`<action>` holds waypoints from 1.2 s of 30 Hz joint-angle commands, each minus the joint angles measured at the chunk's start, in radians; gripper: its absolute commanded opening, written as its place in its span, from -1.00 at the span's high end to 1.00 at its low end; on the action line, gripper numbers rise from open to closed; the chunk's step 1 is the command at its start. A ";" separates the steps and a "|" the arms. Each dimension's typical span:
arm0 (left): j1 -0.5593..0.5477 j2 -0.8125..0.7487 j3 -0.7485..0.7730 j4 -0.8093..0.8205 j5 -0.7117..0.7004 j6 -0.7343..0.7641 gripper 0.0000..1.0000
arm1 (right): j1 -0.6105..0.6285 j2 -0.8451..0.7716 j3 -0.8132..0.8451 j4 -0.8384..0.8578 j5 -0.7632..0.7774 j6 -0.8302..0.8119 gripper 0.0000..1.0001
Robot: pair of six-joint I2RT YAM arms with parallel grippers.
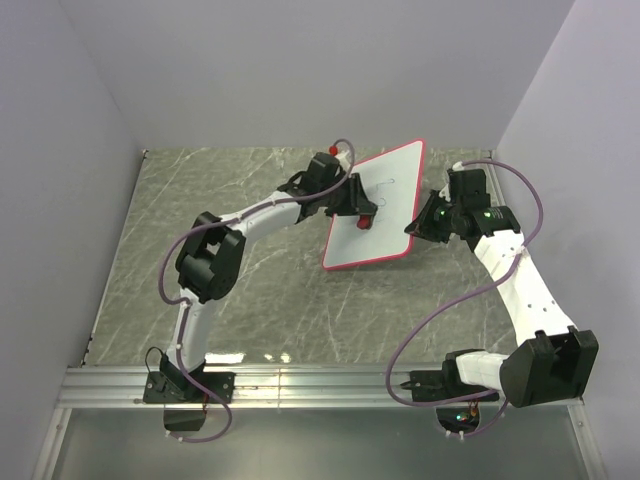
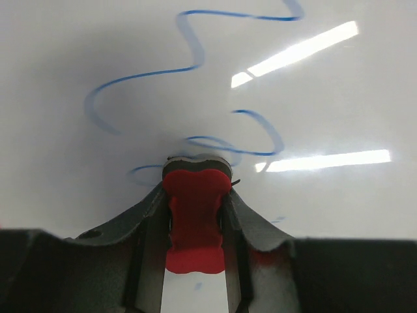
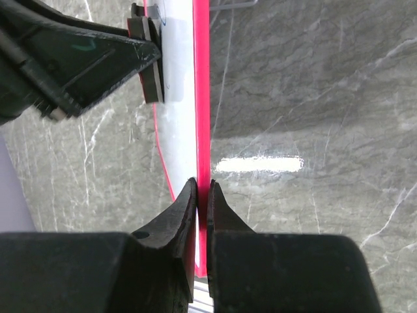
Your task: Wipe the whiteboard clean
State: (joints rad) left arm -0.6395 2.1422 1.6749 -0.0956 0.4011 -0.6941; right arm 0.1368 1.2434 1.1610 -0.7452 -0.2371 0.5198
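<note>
Whiteboard point(image 1: 385, 205): white rectangular board with a red rim, at the far middle of the table point(image 1: 250, 200), right of centre. It is tipped up off the marble-patterned top, its white face turned left towards the left arm. The right wrist view shows it almost edge-on. Whether its near edge rests on the table cannot be told. Scribbles point(image 2: 189, 65): thin blue looping lines across the face, plain in the left wrist view and faint in the top view. Eraser point(image 2: 194, 222): small, red, bone-shaped, with its dark pad end against the board face just below the lowest blue loop. Left gripper point(image 2: 195, 195): jaws part-way open and clamped on the eraser's waist, one finger on each side, reaching to the board from the left. Right gripper point(image 3: 202, 195): jaws drawn almost together, pinching the board's red rim between the fingertips. It holds the right-hand edge near the near right corner, with the arm reaching in from the right.
</note>
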 commanded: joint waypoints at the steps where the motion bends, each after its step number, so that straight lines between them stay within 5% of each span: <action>1: -0.115 0.025 0.075 -0.041 0.082 0.004 0.99 | 0.003 0.005 0.039 -0.008 0.021 -0.003 1.00; 9: -0.114 0.051 0.123 -0.088 0.090 0.011 0.85 | 0.004 0.005 0.023 0.006 0.012 0.005 1.00; 15: -0.097 -0.001 0.100 -0.212 -0.013 0.073 0.99 | 0.003 -0.013 0.016 0.001 0.015 0.002 1.00; 21: 0.003 -0.188 -0.125 -0.361 -0.233 0.191 0.99 | 0.004 -0.033 0.014 0.003 0.028 -0.009 1.00; 32: 0.141 -0.445 -0.477 -0.420 -0.386 0.186 0.99 | 0.001 -0.058 -0.014 0.069 0.019 0.019 1.00; 36: 0.158 -0.470 -0.532 -0.409 -0.390 0.202 0.50 | 0.000 -0.068 -0.017 0.075 0.028 0.008 1.00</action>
State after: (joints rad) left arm -0.4870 1.7130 1.1687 -0.5095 0.0490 -0.5140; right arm 0.1379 1.2171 1.1454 -0.6964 -0.2588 0.5564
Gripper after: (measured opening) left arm 0.376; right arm 0.078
